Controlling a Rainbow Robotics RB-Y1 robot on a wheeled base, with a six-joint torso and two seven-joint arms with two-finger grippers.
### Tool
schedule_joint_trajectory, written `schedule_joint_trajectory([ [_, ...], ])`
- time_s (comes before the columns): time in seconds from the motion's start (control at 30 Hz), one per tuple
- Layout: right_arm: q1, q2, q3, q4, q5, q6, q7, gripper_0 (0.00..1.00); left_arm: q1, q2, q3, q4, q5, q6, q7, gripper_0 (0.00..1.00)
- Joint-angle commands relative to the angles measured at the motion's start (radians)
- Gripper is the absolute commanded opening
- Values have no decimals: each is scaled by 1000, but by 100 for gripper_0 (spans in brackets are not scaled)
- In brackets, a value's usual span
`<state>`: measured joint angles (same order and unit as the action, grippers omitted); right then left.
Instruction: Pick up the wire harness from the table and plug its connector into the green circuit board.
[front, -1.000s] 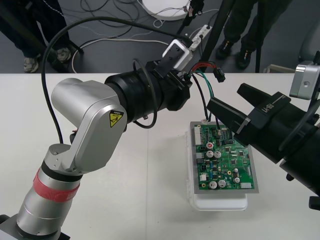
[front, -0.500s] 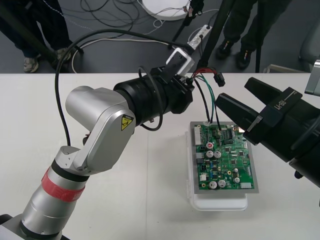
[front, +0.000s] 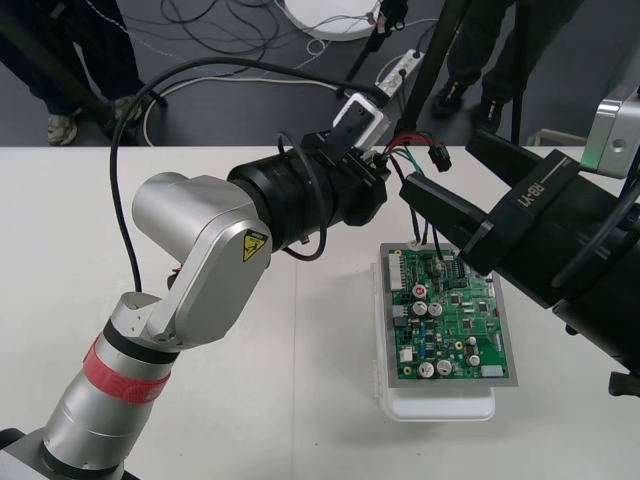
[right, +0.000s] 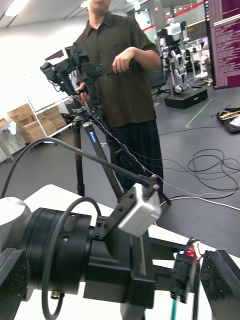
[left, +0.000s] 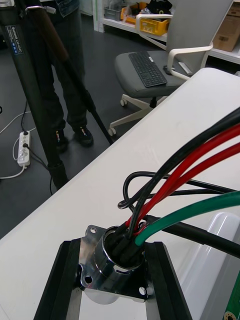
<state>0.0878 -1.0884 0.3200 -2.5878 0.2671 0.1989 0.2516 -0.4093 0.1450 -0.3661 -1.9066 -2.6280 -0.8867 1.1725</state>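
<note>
One green circuit board (front: 455, 320) on white base (front: 440, 405) nearest, past its far edge left gripper (front: 378, 168) pinching wire harness (front: 405, 140) by round metal socket (left: 112, 260), black plug (front: 440, 156) unplugged in midair, right gripper (front: 437, 166) fingers (right: 12, 282) spread wide around plug.

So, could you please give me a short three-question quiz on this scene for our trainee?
1. True or false: the left gripper is shut on the socket.
2. The right gripper has its fingers: A) open; B) shut on the plug; C) shut on a screwdriver.
3. Fill in: the board sits on a ___ base.
Key: 1 true; 2 A; 3 white.
</note>
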Motion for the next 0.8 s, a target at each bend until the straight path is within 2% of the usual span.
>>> schedule_joint_trajectory([
  [0.03, -36, 4, 33, -6, 14, 11, -31, 100, -11, -24, -20, -14, 19, 69, -51, 0],
  [0.33, -37, -11, 54, 43, 38, 10, -22, 100, -11, -12, -20, -14, 31, 69, -62, 0],
  [0.8, -108, -13, 56, 117, 34, 11, -29, 100, -11, 2, -22, -14, 40, 80, -66, 0],
])
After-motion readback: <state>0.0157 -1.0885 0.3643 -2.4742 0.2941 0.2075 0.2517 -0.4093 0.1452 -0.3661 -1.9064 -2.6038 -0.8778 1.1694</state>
